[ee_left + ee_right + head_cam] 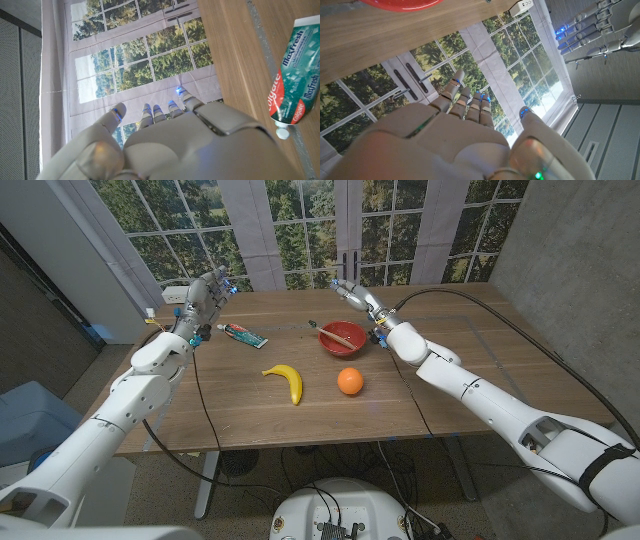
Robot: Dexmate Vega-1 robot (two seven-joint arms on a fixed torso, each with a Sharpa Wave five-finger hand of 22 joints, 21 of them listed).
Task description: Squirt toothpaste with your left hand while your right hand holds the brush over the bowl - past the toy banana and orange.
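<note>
Toothpaste tube (243,335) is lying on the wooden table (240,405), just beside the left hand (203,298), which is hovering with fingers spread wide and holding nothing. Right hand (358,296) is likewise hanging open behind the red bowl (342,338). What appears to be the brush (333,334) is resting across the bowl's rim. Toy banana (286,379) and orange (349,381) are sitting nearer the robot, slightly apart
</note>
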